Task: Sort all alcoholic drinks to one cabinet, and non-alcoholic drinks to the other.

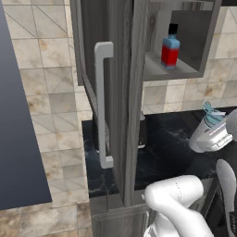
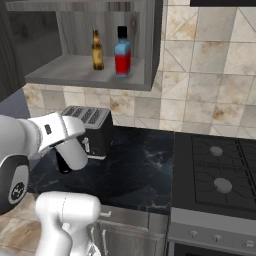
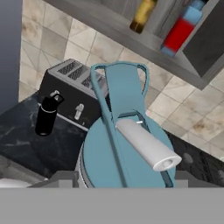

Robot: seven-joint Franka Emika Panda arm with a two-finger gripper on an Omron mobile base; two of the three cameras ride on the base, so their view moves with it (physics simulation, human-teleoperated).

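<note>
My gripper (image 3: pixel 124 180) is shut on the white bottle with the teal flip lid (image 3: pixel 127 148), which sits right in front of the hand camera. From the left base view this bottle (image 1: pixel 203 135) hangs tilted over the dark counter. In the open wall cabinet (image 2: pixel 75 67) stand the amber beer bottle (image 2: pixel 97 50) and the red bottle with blue shoulders (image 2: pixel 122 52), side by side on the shelf. The hand view shows both above me: amber bottle (image 3: pixel 142 15), red bottle (image 3: pixel 180 30). The small black bottle (image 3: pixel 47 114) stands on the counter left of the toaster, partly behind my arm in the right base view.
The cabinet door (image 1: pixel 122 102) swings open edge-on toward the base, its pale bar handle (image 1: pixel 102 102) facing left. A black toaster (image 2: pixel 90 127) sits on the dark marble counter (image 2: pixel 145 170) under the cabinet. A stove (image 2: pixel 220 170) lies to the right.
</note>
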